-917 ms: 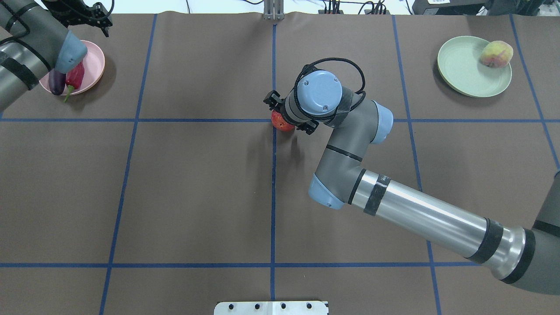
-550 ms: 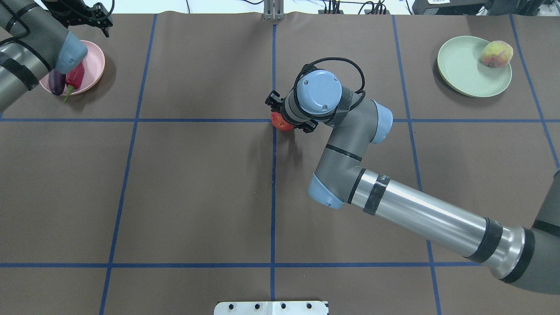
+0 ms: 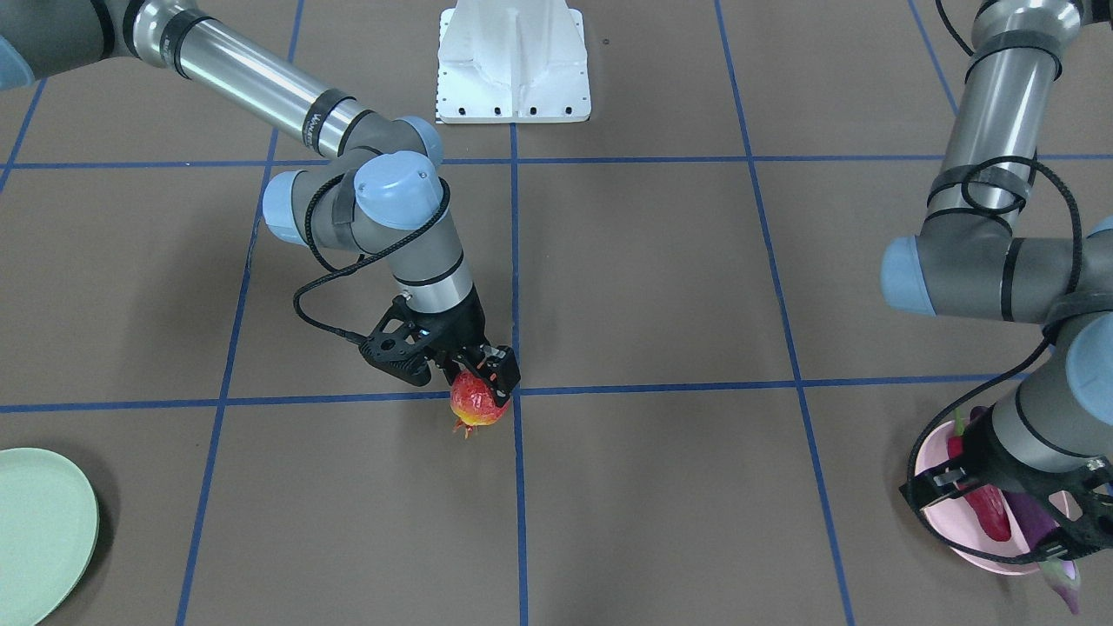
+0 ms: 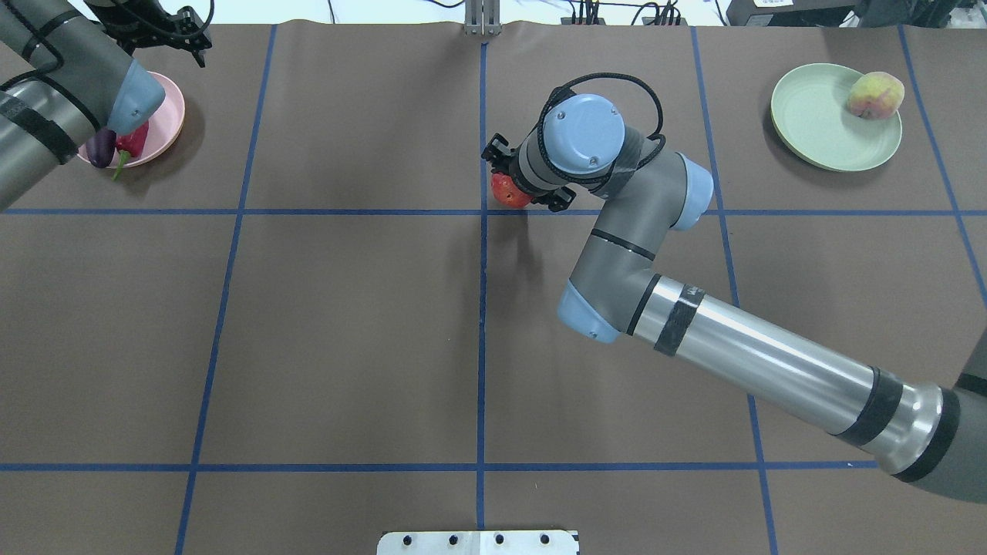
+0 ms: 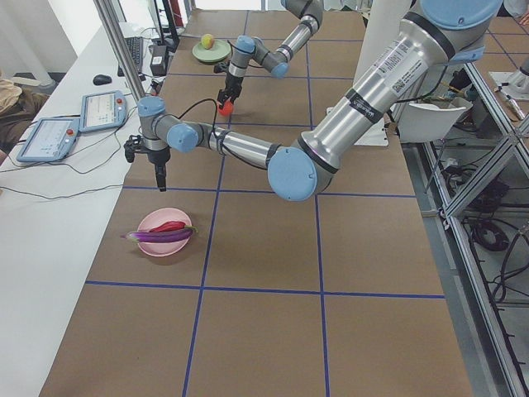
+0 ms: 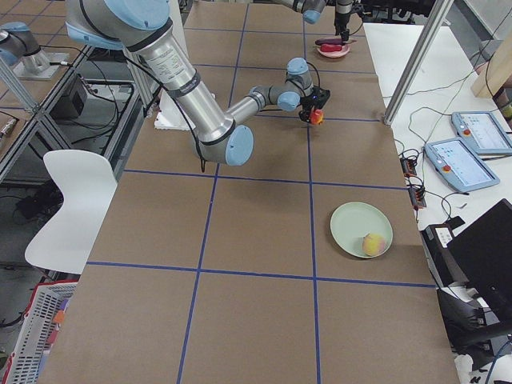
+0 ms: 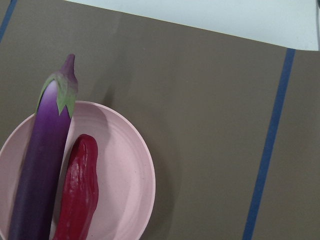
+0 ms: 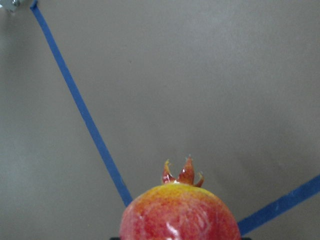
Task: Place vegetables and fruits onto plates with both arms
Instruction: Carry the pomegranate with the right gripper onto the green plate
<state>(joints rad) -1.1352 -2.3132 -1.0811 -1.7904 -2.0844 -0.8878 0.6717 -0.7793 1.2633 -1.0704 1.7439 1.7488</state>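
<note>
Front-facing: our right gripper (image 3: 483, 382) clamps the pomegranate (image 3: 475, 405) at the middle of the worktop (image 3: 661, 261). Our left gripper (image 3: 993, 520) hangs spread wide above the pink plate (image 3: 946, 523).

Overhead: we should carry the fruit level to the green plate (image 4: 810, 123) in the far right corner and set it down clear of the peach (image 4: 875, 94) at its rim. The path looks open.

— What's on the pink plate (image 5: 161, 251)?
— The eggplant (image 5: 161, 236) and the red chili pepper (image 5: 168, 226), lying side by side. The left gripper (image 5: 160, 178) hangs pointing down above the edge of the plate.
— And farther along the table?
— The right gripper (image 5: 226, 98) has the pomegranate (image 5: 224, 106) at its tip. Past that, the peach (image 5: 207, 40) sits on the green plate (image 5: 219, 53).
</note>
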